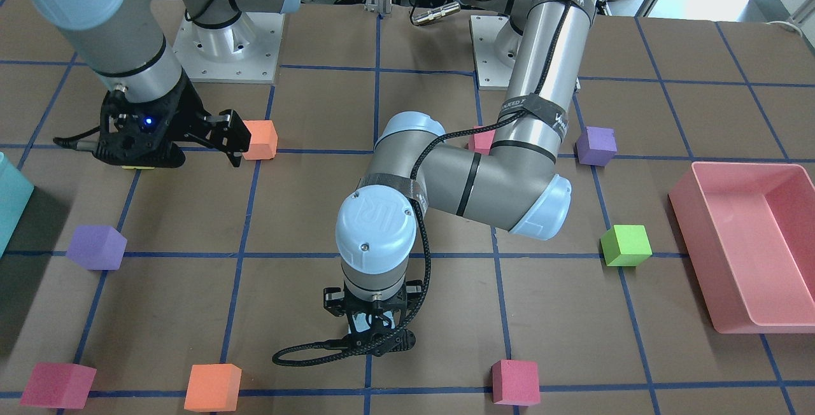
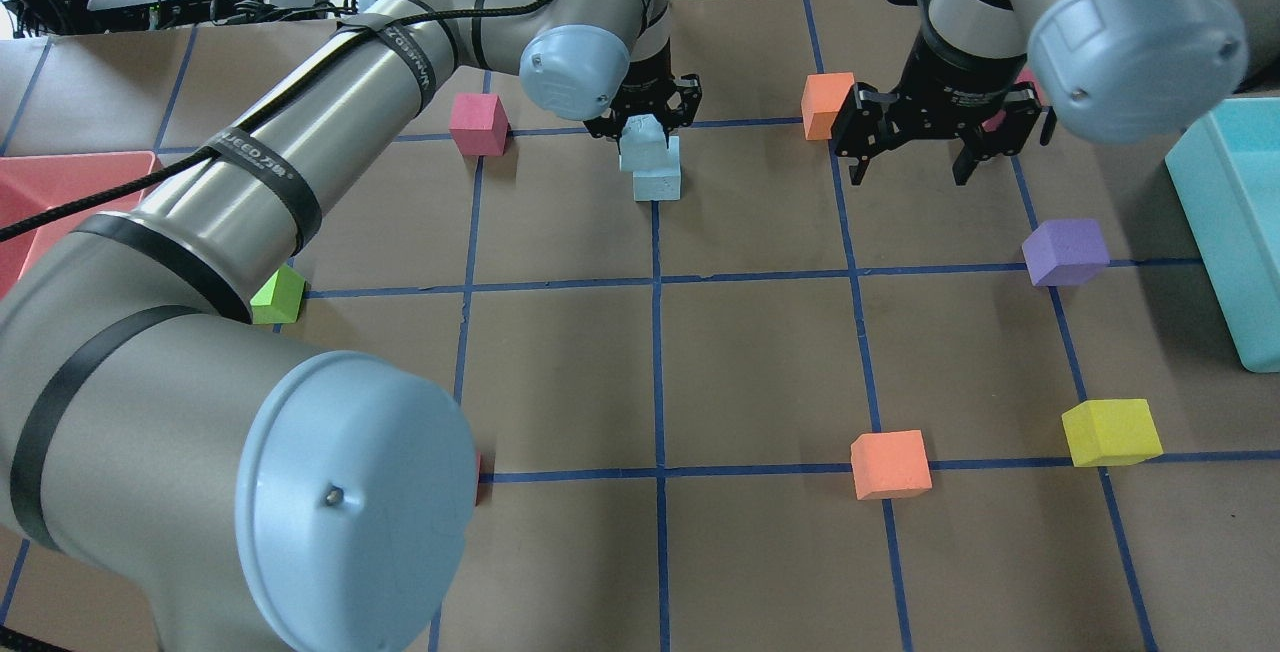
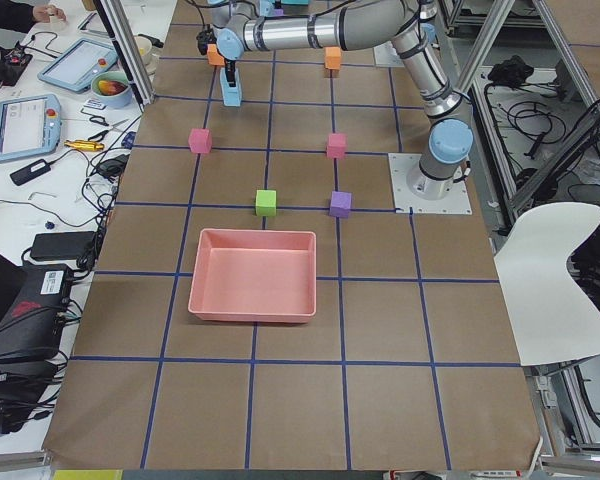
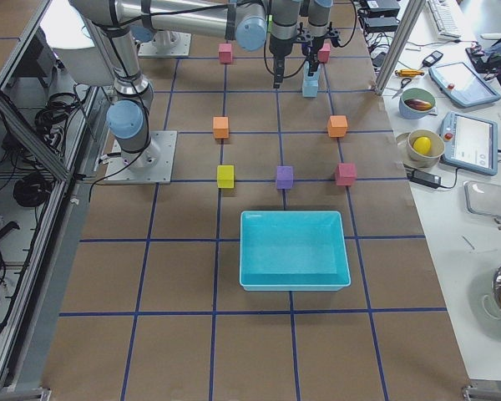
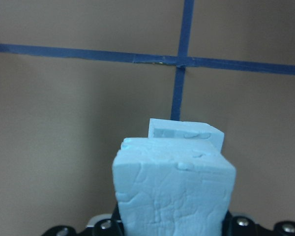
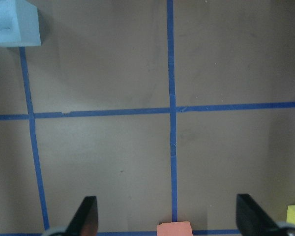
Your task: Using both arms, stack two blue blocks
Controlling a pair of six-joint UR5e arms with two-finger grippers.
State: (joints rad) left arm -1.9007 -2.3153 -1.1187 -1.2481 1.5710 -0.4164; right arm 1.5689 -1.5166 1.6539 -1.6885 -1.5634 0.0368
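My left gripper (image 2: 645, 124) is shut on a pale blue block (image 2: 641, 145) and holds it directly over the second blue block (image 2: 659, 180), slightly offset. I cannot tell whether the two touch. In the left wrist view the held block (image 5: 173, 189) fills the foreground and the lower block (image 5: 186, 132) shows just behind it. The pair shows as a blue column in the exterior right view (image 4: 311, 82). My right gripper (image 2: 912, 175) is open and empty, hovering to the right of the blocks. Its fingers (image 6: 87, 216) frame bare table, with a blue block (image 6: 14, 22) at the top left.
An orange cube (image 2: 826, 104) sits just left of my right gripper and a pink cube (image 2: 478, 123) lies left of the blocks. Purple (image 2: 1065, 251), yellow (image 2: 1110, 431), orange (image 2: 889, 464) and green (image 2: 278, 295) cubes are scattered. A teal bin (image 2: 1235, 222) is at the right and a pink bin (image 1: 751, 243) on the other side.
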